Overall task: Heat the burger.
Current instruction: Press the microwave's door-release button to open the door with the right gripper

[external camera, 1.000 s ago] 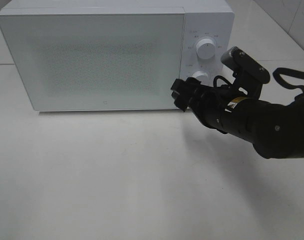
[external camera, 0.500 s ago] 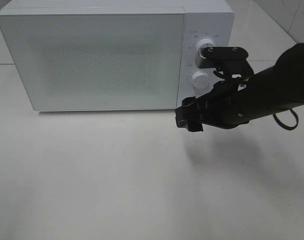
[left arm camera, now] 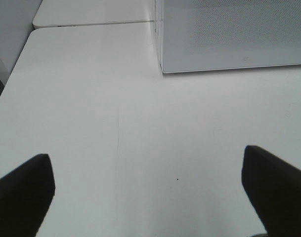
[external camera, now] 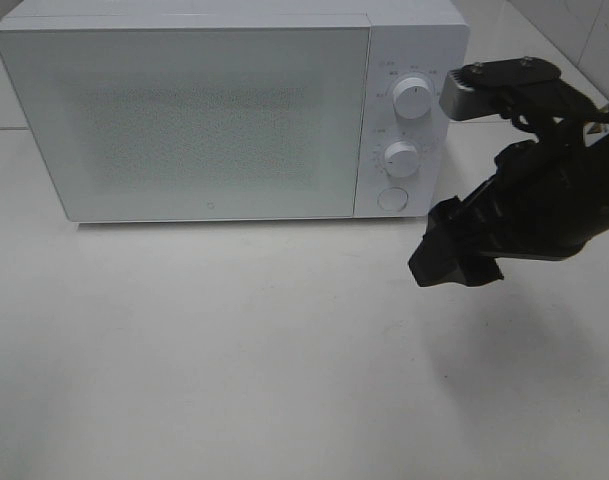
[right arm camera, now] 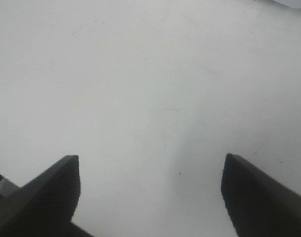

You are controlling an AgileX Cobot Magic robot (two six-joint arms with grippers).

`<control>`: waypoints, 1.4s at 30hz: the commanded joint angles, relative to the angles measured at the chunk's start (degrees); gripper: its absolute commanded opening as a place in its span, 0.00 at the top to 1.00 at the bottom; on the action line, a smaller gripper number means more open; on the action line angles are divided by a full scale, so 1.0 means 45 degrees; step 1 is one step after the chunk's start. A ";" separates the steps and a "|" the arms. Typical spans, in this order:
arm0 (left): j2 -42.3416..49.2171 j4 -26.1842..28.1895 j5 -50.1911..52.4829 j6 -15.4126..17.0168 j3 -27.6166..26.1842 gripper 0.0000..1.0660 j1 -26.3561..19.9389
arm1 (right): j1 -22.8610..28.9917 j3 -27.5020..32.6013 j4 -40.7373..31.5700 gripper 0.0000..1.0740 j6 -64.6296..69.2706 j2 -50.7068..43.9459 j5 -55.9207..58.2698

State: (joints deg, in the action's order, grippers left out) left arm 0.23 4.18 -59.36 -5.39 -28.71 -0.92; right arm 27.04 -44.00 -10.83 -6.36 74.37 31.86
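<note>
Seeing no burger, expect it light, squashy: pinch the bun's sides gently. Your left gripper (left arm camera: 148, 170) and right gripper (right arm camera: 150, 170) gape empty.

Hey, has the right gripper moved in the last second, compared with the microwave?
Yes. The right gripper has backed off from the door edge of the microwave, shifting rightward and nearer the camera.

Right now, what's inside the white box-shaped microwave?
Cannot see in. The white box-shaped microwave has its speckled door shut, and the panel shows nothing through it, so any contents are hidden.
</note>
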 commanded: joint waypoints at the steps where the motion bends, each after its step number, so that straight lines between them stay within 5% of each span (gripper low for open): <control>1: 0.0369 0.0076 0.0089 0.0000 0.0025 0.08 -0.0013 | -0.0064 -0.0064 0.0076 0.29 -0.0127 -0.0675 0.0929; 17: 0.0369 0.0076 0.0089 0.0000 0.0025 0.08 -0.0013 | -0.0064 0.0166 0.1833 0.29 0.0980 -0.5628 0.4049; 21: 0.0369 0.0076 0.0089 0.0000 0.0025 0.08 -0.0013 | -0.0153 0.1171 0.2406 0.29 0.1337 -0.7779 0.4240; 30: 0.0369 0.0076 0.0089 0.0000 0.0025 0.08 -0.0013 | -0.3107 0.2941 0.2559 0.29 0.1413 -1.1485 0.5297; 42: 0.0369 0.0076 0.0089 0.0000 0.0025 0.08 -0.0013 | -0.4571 0.3310 0.2712 0.29 0.1311 -1.5113 0.6035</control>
State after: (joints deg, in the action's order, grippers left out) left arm 0.23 4.18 -59.36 -5.39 -28.71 -0.92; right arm 6.93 -29.39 1.03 0.00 6.93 58.50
